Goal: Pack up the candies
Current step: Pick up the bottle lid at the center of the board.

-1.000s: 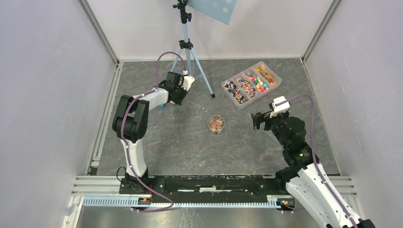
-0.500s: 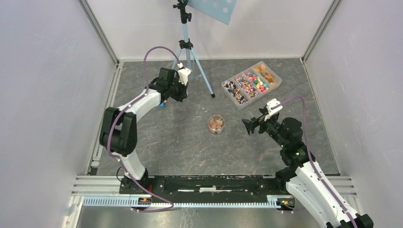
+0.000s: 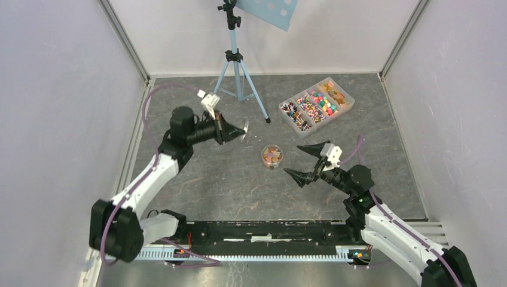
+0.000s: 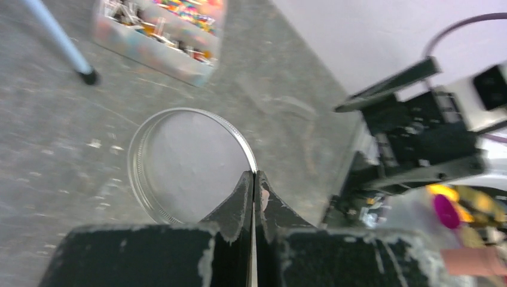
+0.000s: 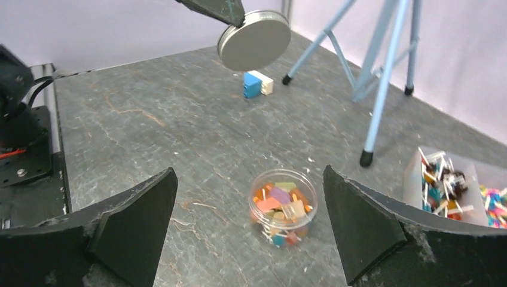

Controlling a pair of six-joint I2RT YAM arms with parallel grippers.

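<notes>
Big change from a second ago: the left arm was folded up with its hand down by the tripod (image 3: 236,72) and the blue-and-white block (image 5: 257,84). Now it's stretched out, and the left gripper (image 3: 230,128) is up in the air, pinched tight on the rim of a round metal lid (image 3: 239,129). In the left wrist view the two fingertips meet right on that rim.

The right gripper (image 3: 293,159) moved too. It was back nearer the organizer tray (image 3: 329,116); now it hangs in the air, just right of the jar (image 5: 254,206), with its jaws spread wide, nothing between them, pointing at the jar.

The jar hasn't budged. It stands upright and uncovered in the middle of the table (image 3: 209,179), partly filled with candies (image 5: 281,200): orange, pink and yellowish pieces.

More candies are in the tray at the far right, sorted by compartment. Ones on white sticks are at the left end, bright pink/green/blue ones in the middle and orange ones at the far end. I can't really make out how many compartments there are from this height.
</notes>
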